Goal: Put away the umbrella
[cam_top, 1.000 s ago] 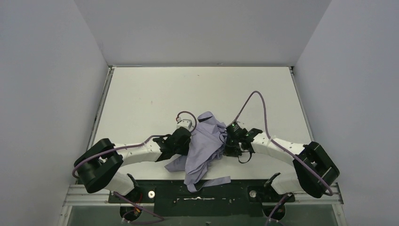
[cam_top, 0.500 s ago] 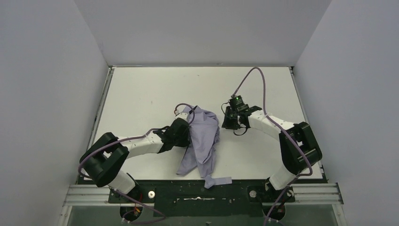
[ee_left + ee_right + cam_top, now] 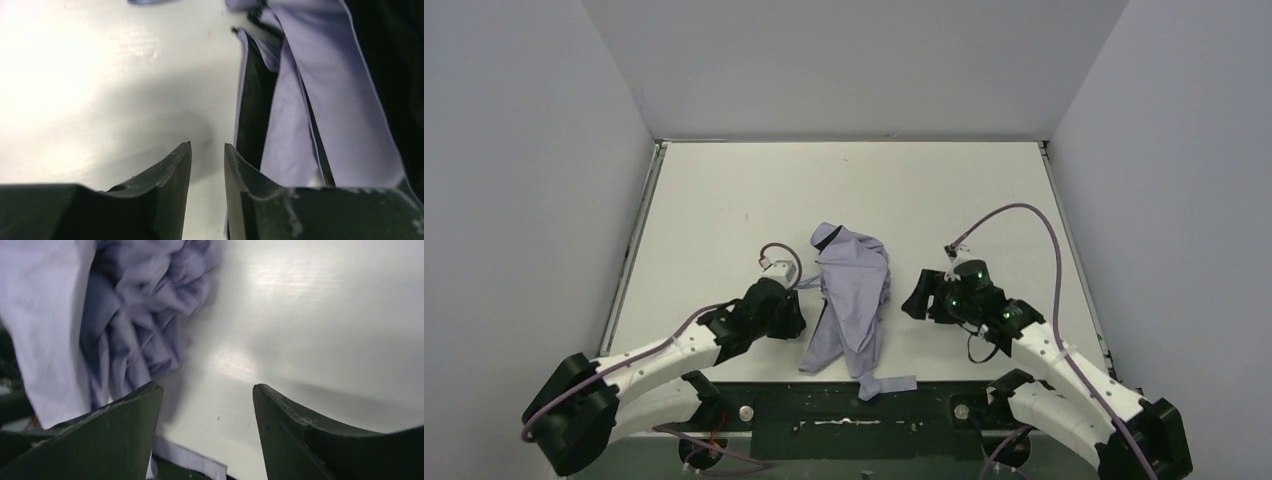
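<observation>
Left gripper (image 3: 207,147) barely parted, right gripper (image 3: 206,386) wide, both empty
Crumpled lavender umbrella (image 3: 854,290) lies on the table (image 3: 724,200) between them.

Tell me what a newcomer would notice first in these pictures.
The crumpled lavender umbrella lies in a heap at the middle of the white table, with a strip of its fabric reaching the near edge. The left gripper and right gripper flank it low over the table, both empty; the right one's jaws stand wider apart.
</observation>
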`<state>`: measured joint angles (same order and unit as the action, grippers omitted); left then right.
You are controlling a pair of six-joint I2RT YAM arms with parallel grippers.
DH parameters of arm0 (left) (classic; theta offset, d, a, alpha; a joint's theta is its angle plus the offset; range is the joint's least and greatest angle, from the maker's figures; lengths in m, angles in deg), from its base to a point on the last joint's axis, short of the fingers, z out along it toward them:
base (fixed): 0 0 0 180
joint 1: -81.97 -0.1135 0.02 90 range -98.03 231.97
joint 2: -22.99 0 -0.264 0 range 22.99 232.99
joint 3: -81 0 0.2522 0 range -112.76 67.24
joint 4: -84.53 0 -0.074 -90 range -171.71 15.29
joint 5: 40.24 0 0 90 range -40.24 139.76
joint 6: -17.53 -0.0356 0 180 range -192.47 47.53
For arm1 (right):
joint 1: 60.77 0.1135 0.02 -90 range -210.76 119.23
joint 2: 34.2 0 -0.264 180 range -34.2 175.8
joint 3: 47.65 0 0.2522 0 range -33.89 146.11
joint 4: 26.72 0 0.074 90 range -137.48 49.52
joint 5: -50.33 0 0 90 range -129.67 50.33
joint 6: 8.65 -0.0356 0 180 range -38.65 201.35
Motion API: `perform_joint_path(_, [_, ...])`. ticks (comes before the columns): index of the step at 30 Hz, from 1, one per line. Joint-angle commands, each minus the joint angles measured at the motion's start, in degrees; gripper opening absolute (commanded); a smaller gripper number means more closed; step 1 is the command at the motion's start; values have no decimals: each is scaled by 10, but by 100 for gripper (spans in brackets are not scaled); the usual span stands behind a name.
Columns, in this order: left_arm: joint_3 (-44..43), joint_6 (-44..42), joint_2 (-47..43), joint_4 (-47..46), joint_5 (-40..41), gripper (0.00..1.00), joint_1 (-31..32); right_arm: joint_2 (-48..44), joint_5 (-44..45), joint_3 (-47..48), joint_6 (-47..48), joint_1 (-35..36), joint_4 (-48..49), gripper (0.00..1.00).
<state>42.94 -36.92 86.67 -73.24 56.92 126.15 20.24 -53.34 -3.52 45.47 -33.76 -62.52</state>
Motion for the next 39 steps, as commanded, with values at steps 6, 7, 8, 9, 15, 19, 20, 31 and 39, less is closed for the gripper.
perform_joint_path(6, [119, 27, -219, -73, -150, 52, 24, -135, -3, -150, -143, 189, 224, 71])
perform_joint_path(7, [122, 26, -223, -76, -159, 54, 25, -119, 1, -154, -145, 202, 254, 70])
perform_joint_path(8, [124, 26, -223, -76, -169, 64, 26, -96, 1, -155, -143, 216, 276, 69])
perform_joint_path(9, [125, 26, -222, -86, -178, 70, 26, -71, 1, -153, -140, 229, 295, 69])
perform_joint_path(15, [140, 37, -168, -136, -191, 76, 30, 65, 49, -135, -149, 281, 369, 65])
perform_joint_path(19, [146, 39, -114, -176, -202, 68, 37, 98, 62, -144, -168, 283, 418, 61])
perform_joint_path(20, [145, 38, -101, -185, -203, 65, 41, 104, 60, -145, -172, 283, 433, 60])
perform_joint_path(31, [108, 40, 29, -254, -185, 16, 116, 102, 3, -143, -197, 282, 475, 17])
perform_joint_path(39, [52, 56, 157, -356, -188, 0, 164, 21, -6, -126, -223, 280, 405, 0])
